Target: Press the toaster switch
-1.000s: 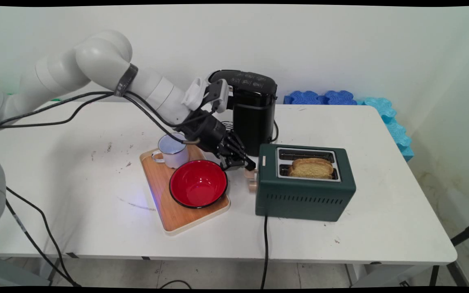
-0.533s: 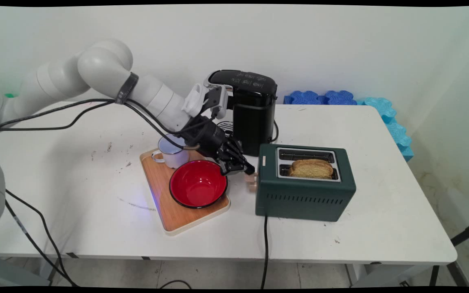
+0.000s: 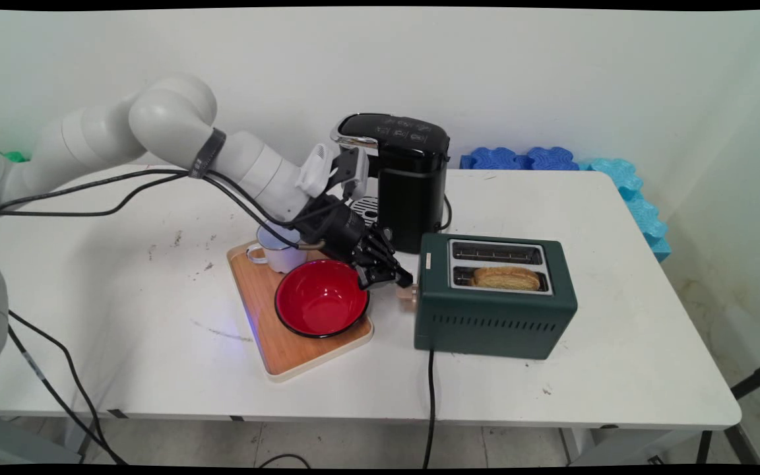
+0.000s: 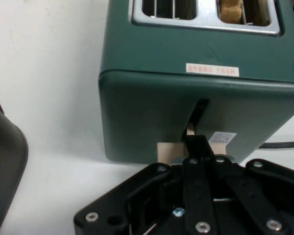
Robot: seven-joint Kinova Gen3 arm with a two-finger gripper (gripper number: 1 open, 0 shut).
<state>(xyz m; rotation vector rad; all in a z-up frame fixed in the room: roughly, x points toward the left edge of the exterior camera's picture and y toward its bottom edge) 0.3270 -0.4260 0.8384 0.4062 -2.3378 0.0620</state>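
A dark green two-slot toaster [image 3: 495,310] stands right of centre on the white table. My gripper [image 3: 401,280] is at its left end, shut, its tip bearing down on the pale wooden lever [image 3: 408,298], which sits low in its slot. In the hand view the closed fingertips [image 4: 198,144] lie against the lever [image 4: 169,149] at the bottom of the slot in the toaster's end wall [image 4: 152,107]. A slice of toast [image 3: 506,278] sits low in the near slot and also shows in the hand view [image 4: 231,10]. The far slot holds nothing.
A red bowl [image 3: 321,298] and a white mug [image 3: 279,249] stand on a wooden board [image 3: 287,356] just left of the gripper. A black coffee machine [image 3: 410,185] stands behind it. Blue foam pieces [image 3: 525,158] line the back right edge. The toaster's cord [image 3: 430,409] hangs over the front edge.
The gripper has moved down along the toaster's left end, pushing the lever lower. The toast has sunk from standing proud of the slot to nearly level with it.
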